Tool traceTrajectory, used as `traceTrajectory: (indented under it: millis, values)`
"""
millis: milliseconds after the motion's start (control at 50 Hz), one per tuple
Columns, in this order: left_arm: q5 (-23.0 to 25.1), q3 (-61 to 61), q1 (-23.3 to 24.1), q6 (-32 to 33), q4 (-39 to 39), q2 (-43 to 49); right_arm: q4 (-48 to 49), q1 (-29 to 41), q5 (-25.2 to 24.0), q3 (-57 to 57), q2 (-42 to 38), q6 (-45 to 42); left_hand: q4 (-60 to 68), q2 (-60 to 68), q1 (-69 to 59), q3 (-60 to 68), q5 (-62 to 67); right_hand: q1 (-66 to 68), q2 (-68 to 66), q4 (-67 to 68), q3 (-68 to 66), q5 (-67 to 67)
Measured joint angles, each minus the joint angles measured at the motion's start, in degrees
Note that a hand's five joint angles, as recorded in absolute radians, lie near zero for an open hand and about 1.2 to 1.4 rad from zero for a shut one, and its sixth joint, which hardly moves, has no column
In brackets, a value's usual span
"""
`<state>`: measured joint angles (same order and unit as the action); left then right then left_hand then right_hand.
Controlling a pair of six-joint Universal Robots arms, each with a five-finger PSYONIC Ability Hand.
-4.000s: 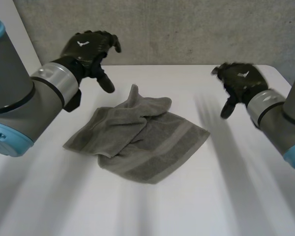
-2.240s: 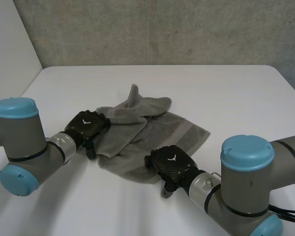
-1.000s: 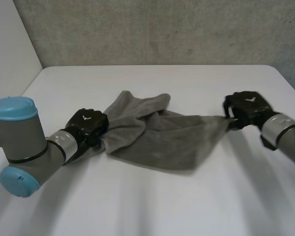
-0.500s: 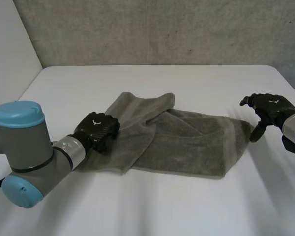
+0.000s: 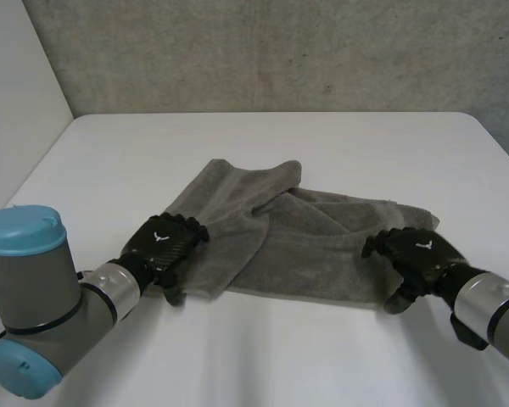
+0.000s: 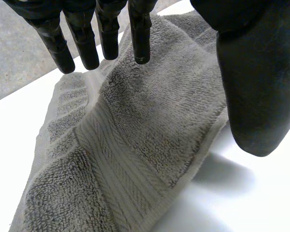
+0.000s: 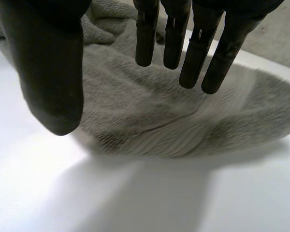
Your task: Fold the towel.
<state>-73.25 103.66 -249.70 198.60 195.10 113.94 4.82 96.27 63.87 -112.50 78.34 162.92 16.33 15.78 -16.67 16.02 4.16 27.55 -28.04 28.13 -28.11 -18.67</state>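
A grey towel (image 5: pixel 297 242) lies spread and rumpled across the middle of the white table (image 5: pixel 263 356), with a fold running through its left half. My left hand (image 5: pixel 163 248) hovers over the towel's near-left corner (image 6: pixel 135 145), fingers (image 6: pixel 104 34) straight and thumb apart, holding nothing. My right hand (image 5: pixel 416 259) is above the towel's near-right corner (image 7: pixel 183 130), fingers (image 7: pixel 193 43) straight and spread, also empty.
The table's near half in front of the towel is bare white surface. A grey wall (image 5: pixel 280 51) stands behind the table's far edge.
Both hands have let go of the towel, which now lies stretched out but rumpled. The right hand came back from the far right to the near-right corner; the left opened over the near-left corner.
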Motion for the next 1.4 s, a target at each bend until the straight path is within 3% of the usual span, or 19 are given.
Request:
traceTrajectory:
  millis: [400, 620, 760, 1140, 1240, 1340, 1400]
  values:
    - [0.1, -3.7, 0.4, 0.0, 4.3, 6.5, 11.1, 2.7, 4.0, -1.0, -8.6, 1.5, 0.0, 0.1, 0.0, 0.0, 0.9, 5.7, -5.1, 5.0, -5.0, -4.8]
    - [0.1, -4.7, 0.5, 0.0, 4.2, 8.0, 13.7, 4.2, 4.8, -0.6, -10.0, 1.3, 3.3, 4.3, -3.2, 4.0, 6.4, 20.0, -19.6, 19.2, -19.2, -18.2]
    - [0.1, -4.8, 0.6, 0.0, 4.2, 8.3, 14.5, 4.4, 5.0, 0.2, -9.9, 1.8, 6.6, 7.6, -6.4, 7.3, 8.8, 41.1, -39.6, 39.1, -38.2, -39.1]
    - [0.1, -4.7, 1.5, 0.0, 4.1, 8.3, 15.1, 4.1, 10.4, 3.1, -9.2, 2.3, 6.8, 7.8, -6.6, 7.6, 9.7, 43.1, -41.2, 41.2, -40.2, -41.6]
    - [0.1, -4.8, 1.5, 0.0, 4.1, 8.5, 15.1, 3.9, 10.7, 2.8, -9.1, 2.2, 16.4, 17.1, -15.8, 16.8, 16.8, 43.1, -41.2, 41.2, -40.2, -41.6]
    - [0.1, -4.8, 1.6, -0.3, 4.1, 8.5, 15.1, 3.8, 10.6, 2.5, -8.9, 2.3, 40.9, 40.4, -40.1, 39.7, 40.0, 43.1, -41.2, 41.2, -40.2, -41.6]
    - [0.0, -4.7, 1.8, -0.5, 3.8, 8.2, 15.1, 3.7, 10.6, 2.4, -8.8, 2.3, 42.6, 42.0, -42.0, 41.5, 43.8, 43.1, -41.2, 41.2, -40.2, -41.6]
